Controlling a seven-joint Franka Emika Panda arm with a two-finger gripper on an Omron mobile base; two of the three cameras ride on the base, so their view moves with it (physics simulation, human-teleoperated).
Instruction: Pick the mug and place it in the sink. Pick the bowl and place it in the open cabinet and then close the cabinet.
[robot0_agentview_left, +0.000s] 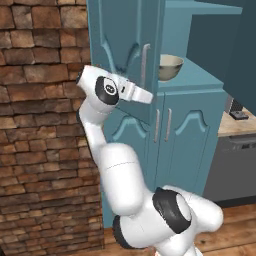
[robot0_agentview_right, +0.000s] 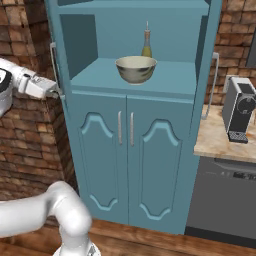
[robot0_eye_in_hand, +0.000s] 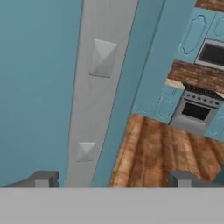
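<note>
The gripper (robot0_eye_in_hand: 113, 179) is spread wide open with nothing between its fingers. One fingertip (robot0_eye_in_hand: 43, 178) sits against the teal door (robot0_eye_in_hand: 35, 87), the other hangs out over the wooden floor (robot0_eye_in_hand: 153, 148), and the silver handle (robot0_eye_in_hand: 98, 87) runs up right between them, close to the camera. From the left base view the hand is up against the outer face of the open left door (robot0_agentview_left: 120, 50), just beside its handle (robot0_agentview_left: 145, 65), but I honestly can't tell whether it's actually touching.

The bowl (robot0_agentview_right: 136, 69) is sitting upright on the open shelf of the cabinet (robot0_agentview_right: 130, 150), roughly in the middle and toward the front edge. A slim bottle (robot0_agentview_right: 146, 45) stands just behind it. Both upper doors are swung open, and the lower pair under the shelf is closed.

Off to the right there's a coffee machine (robot0_agentview_right: 239, 110) on a beige counter (robot0_agentview_right: 215, 142), with a grey dishwasher (robot0_agentview_right: 230, 200) underneath. Brick wall (robot0_agentview_left: 40, 125) on the left side.
</note>
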